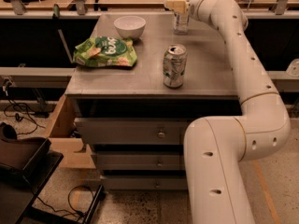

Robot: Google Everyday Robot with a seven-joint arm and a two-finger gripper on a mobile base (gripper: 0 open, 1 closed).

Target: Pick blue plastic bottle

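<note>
The blue plastic bottle (181, 23) stands upright at the far edge of the cabinet top (135, 76), behind the silver-green drink can (174, 66), where the white arm (244, 71) reaches it past the can's right. The gripper (175, 5) sits level with the bottle's upper part. It does not clamp the bottle yet.

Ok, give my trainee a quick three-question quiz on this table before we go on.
1. Which item is the gripper beside? A) drink can B) blue plastic bottle C) white bowl
2. True or false: the bottle stands upright near the back edge of the table.
3. Fill in: the snack bag on the table's left side is coloured ____.
Key: 1 B; 2 true; 3 green.
</note>
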